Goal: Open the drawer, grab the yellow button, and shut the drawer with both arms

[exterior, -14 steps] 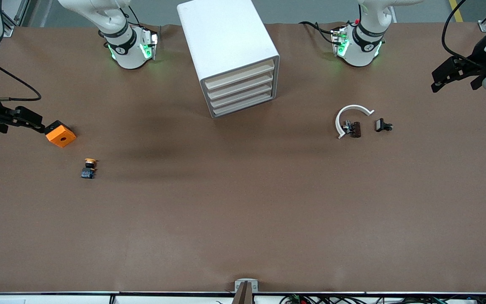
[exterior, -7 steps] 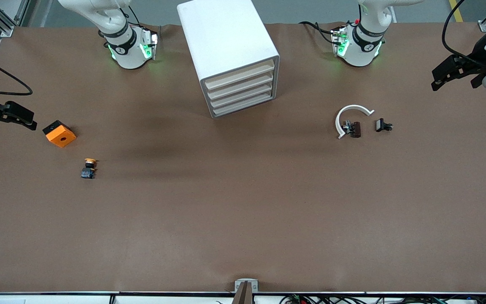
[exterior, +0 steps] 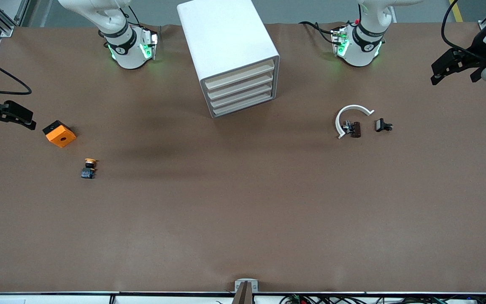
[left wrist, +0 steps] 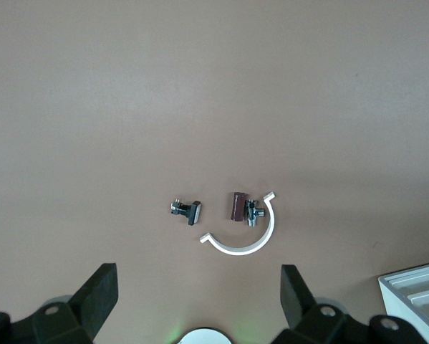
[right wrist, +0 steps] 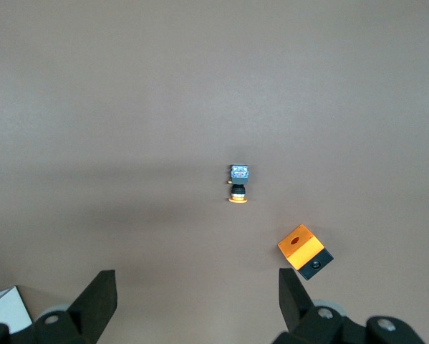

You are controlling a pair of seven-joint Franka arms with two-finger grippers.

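Two arms are seen parked out at the table's ends, nothing gripped by either. The right gripper (exterior: 28,120) is hung over the right arm's end of the table, jaws spread wide, just beside the orange cube (exterior: 59,134). The button (exterior: 89,167) is found on its side on the table, nearer the front camera than the cube, well away from the cabinet (exterior: 226,46). The drawer (exterior: 239,75), top of four, is seen pushed in flush. A white curved piece (exterior: 341,131) with a brown part (exterior: 355,129) and a black clip (exterior: 382,125) are spotted toward the left arm's end. The left gripper (exterior: 456,71) is held over that end, jaws spread too
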